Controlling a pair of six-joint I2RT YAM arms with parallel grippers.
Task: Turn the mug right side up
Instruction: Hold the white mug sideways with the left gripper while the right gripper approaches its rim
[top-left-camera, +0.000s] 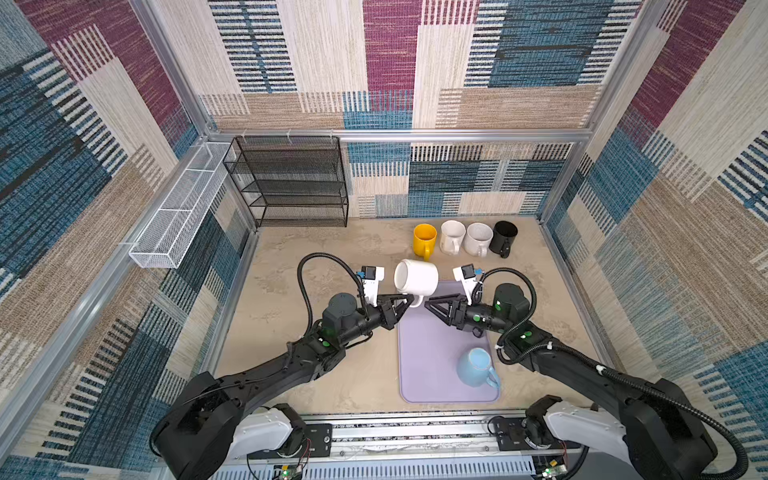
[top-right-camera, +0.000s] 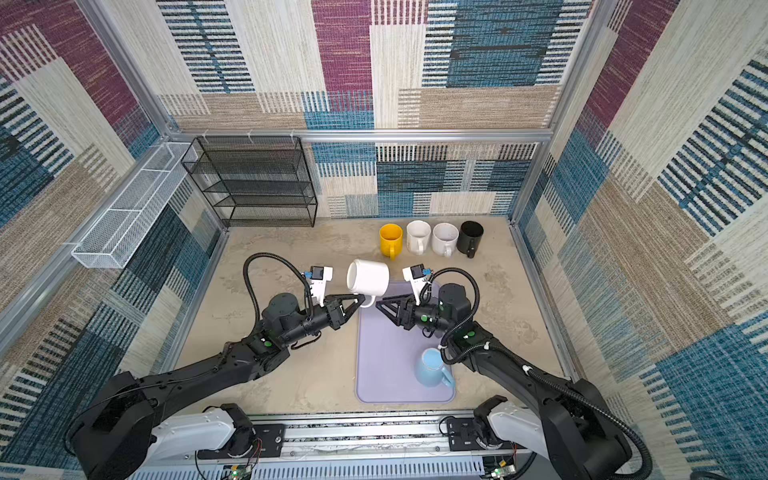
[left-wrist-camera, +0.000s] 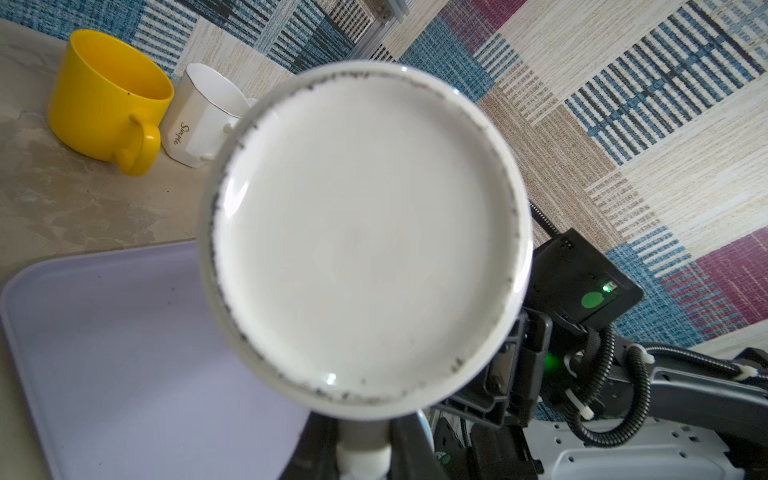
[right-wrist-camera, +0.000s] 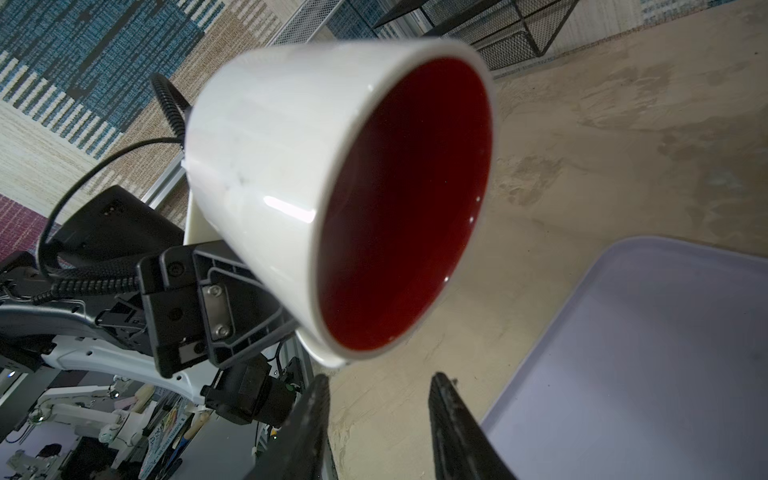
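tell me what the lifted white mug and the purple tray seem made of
White mug: likely glazed ceramic, glossy; bright highlights on its wall, a rough speckled ring around the base, dark red glaze inside.
Lavender tray: probably moulded plastic, matte; smooth single piece with rounded raised rim.

Patchwork textile in blue, maroon and beige covered the walls (top-left-camera: 390, 62). An aluminium frame (top-left-camera: 415, 134) edged the rear. The floor (top-left-camera: 274, 249) was mottled beige. A black mesh shelf (top-left-camera: 291, 183) stood rear left, a white basket (top-left-camera: 178, 212) beside it.
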